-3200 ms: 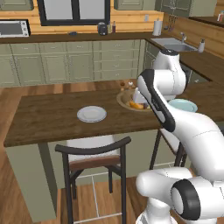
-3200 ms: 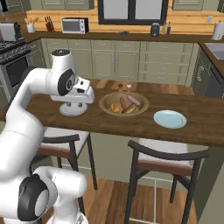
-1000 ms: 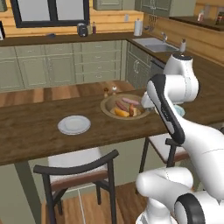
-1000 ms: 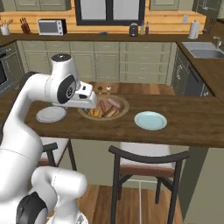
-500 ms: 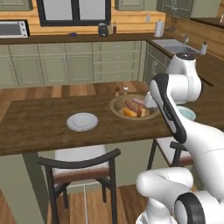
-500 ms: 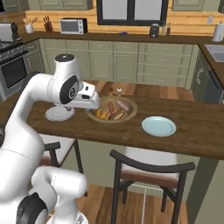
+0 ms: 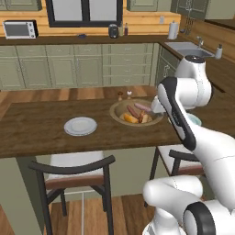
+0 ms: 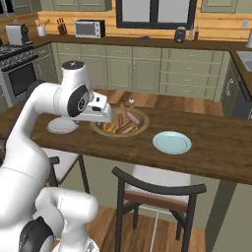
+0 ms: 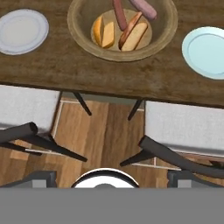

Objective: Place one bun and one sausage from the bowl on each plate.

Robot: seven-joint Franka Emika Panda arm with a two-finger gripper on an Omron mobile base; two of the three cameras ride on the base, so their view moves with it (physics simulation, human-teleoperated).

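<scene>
Dark wooden counter (image 7: 41,137), two chairs (image 7: 75,176) beneath, microwave (image 7: 19,29) and sink (image 7: 187,47) behind.

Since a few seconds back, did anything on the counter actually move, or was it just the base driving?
Only the base drove, so the whole view shifted. The buns and sausages remain in the bowl, between the white plate and the blue plate, both still bare. Nothing was taken hold of or let go. The gripper stays open, looking down from the near side of the counter over two chairs.
</scene>
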